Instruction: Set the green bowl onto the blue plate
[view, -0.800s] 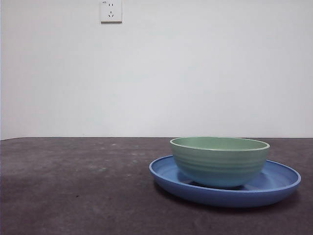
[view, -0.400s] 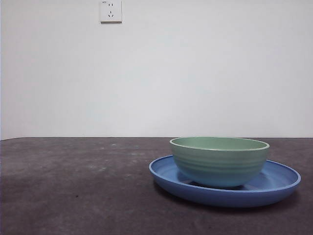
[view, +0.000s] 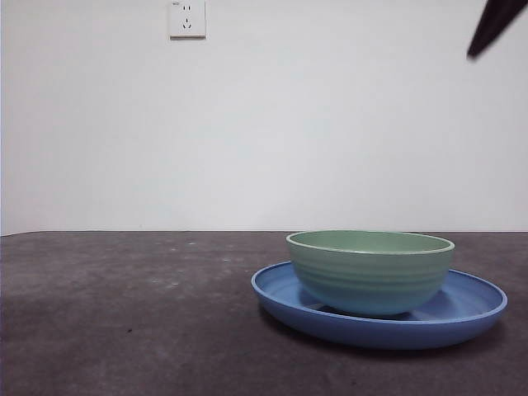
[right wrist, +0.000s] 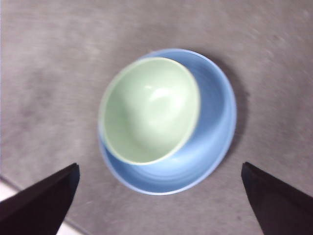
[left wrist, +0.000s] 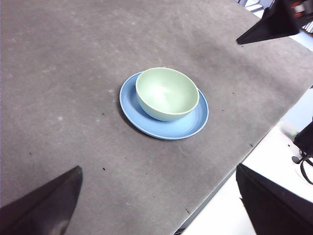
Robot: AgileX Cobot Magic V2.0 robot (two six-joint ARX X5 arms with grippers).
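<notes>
The pale green bowl (view: 370, 272) sits upright inside the blue plate (view: 474, 309), toward the plate's left side in the front view. From high above, the left wrist view shows the bowl (left wrist: 167, 93) on the plate (left wrist: 193, 122), well away from my left gripper (left wrist: 157, 167), which is open and empty. My right gripper (right wrist: 160, 164) hangs open above the bowl (right wrist: 149, 110) and plate (right wrist: 215, 122), touching neither. It shows as a black tip (view: 495, 25) at the front view's top right corner and as a dark shape (left wrist: 274, 22) in the left wrist view.
The dark grey table mat (view: 124, 313) spreads left of the plate. A white wall with a socket (view: 187, 18) stands behind. The table's edge (left wrist: 230, 171) runs near the plate, with white floor and cables past it.
A black gripper tip has come into the top right corner of the front view. The bowl and plate have not moved.
</notes>
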